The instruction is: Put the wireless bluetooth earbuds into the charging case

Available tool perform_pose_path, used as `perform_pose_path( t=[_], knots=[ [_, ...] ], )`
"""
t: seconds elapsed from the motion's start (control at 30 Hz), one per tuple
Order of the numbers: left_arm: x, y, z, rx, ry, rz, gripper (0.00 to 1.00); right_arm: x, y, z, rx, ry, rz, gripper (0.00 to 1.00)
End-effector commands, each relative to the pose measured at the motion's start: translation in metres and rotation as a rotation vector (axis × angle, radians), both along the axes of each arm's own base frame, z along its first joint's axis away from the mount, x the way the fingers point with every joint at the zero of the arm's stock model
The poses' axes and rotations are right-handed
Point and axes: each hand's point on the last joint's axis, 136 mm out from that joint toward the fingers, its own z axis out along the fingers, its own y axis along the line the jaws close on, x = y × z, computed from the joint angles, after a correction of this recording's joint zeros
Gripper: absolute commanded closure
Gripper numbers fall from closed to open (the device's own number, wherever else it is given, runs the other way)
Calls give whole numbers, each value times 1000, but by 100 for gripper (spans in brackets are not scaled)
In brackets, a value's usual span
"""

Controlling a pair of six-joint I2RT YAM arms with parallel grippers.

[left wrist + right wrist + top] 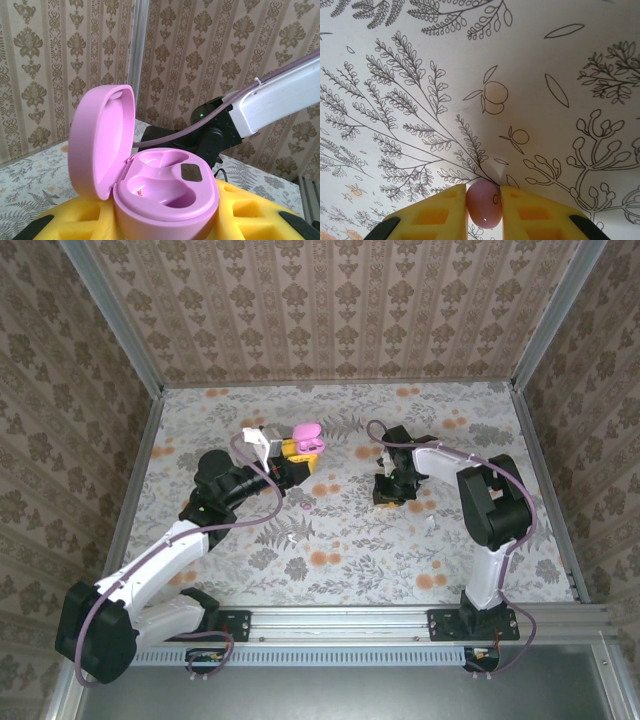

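The pink charging case point(165, 190) sits between the yellow pads of my left gripper point(165, 227), which is shut on it. Its lid point(102, 140) stands open to the left and both moulded wells are empty. From above, the case point(307, 437) is held up at the table's back centre by the left gripper point(297, 452). My right gripper point(484, 212) is shut on one small pink earbud point(483, 204), pinched between its yellow fingertips right at the floral table surface. In the top view the right gripper point(388, 490) points down at the table, right of centre.
The floral table cover point(340, 550) spreads between metal side rails, with patterned walls on three sides. The right arm's white link point(280, 100) and dark joint show behind the case in the left wrist view.
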Motion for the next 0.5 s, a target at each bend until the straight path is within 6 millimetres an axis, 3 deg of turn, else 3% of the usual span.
perform_pose_path(
  t=[0.0,0.47],
  knots=[
    [0,-1,13,-8,-43,7,65,5,-1,24,-7,-66,-22,78],
    [20,-10,-33,77,22,46,66,4,20,125,50,-311,7,78]
  ],
)
